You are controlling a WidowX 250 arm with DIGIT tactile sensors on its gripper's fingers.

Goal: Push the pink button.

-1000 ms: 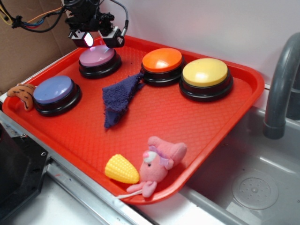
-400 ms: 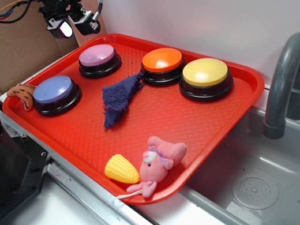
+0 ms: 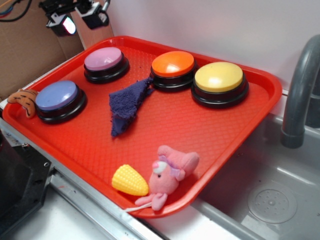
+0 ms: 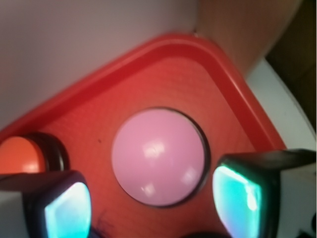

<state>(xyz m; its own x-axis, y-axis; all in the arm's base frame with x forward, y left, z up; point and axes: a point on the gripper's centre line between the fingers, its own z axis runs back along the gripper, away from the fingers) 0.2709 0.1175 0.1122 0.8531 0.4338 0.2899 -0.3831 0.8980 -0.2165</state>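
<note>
The pink button (image 3: 103, 59) stands at the back left of the red tray (image 3: 210, 130), its pale pink cap on a black base. My gripper (image 3: 78, 20) hangs in the air above and to the left of it, past the tray's back corner, clear of the cap. In the wrist view the pink button (image 4: 158, 156) fills the middle, well below my gripper (image 4: 153, 206). The two glowing fingertips (image 4: 67, 210) stand wide apart with nothing between them: open.
On the tray also sit a blue-lavender button (image 3: 57, 96), an orange button (image 3: 173, 64), a yellow button (image 3: 218, 77), a purple cloth (image 3: 127, 105), a toy corn cob (image 3: 130, 180) and a pink plush toy (image 3: 170, 172). A grey faucet (image 3: 300, 95) and sink lie to the right.
My gripper has risen off the pink button and drawn back to the upper left, away from the tray. The button and the other things have not moved.
</note>
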